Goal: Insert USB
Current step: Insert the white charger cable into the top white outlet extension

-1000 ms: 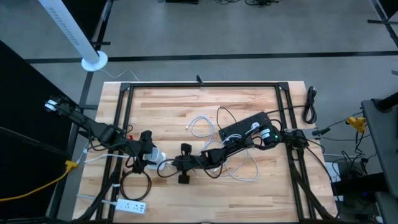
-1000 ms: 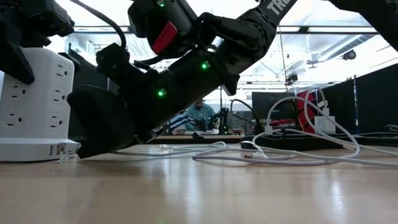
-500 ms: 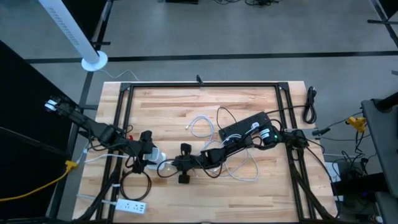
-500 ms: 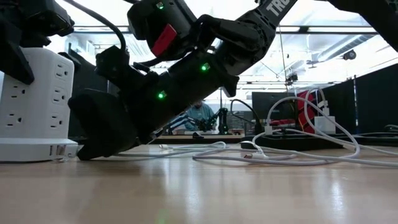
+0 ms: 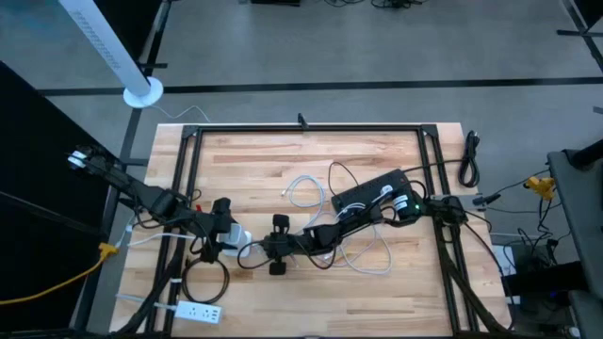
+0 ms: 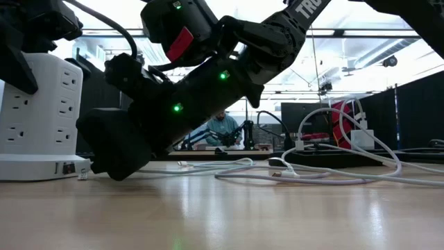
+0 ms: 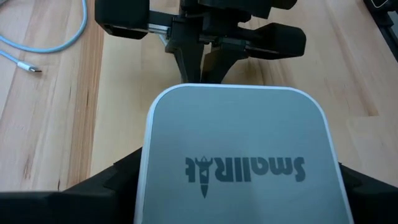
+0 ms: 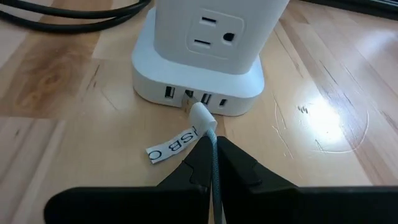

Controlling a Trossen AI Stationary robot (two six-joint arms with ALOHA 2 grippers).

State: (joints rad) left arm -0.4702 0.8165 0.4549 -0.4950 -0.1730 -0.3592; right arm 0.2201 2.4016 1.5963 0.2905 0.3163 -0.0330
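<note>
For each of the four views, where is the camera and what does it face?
High: above, facing down; table, both arms.
Low: table height; power tower, right gripper.
Left wrist: above the tower, left gripper around it.
Right wrist: faces tower ports; shut gripper holds USB cable.
All share the tower.

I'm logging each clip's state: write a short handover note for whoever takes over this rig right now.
Left gripper: spread wide around the white power tower, steadying it on the table.
Right gripper: shut on the white USB cable, low on the table.
Plug tip sits at the row of USB ports in the tower's base.
Done: cable gripped, aligned.
Left: seat the plug fully, release, retract.
</note>
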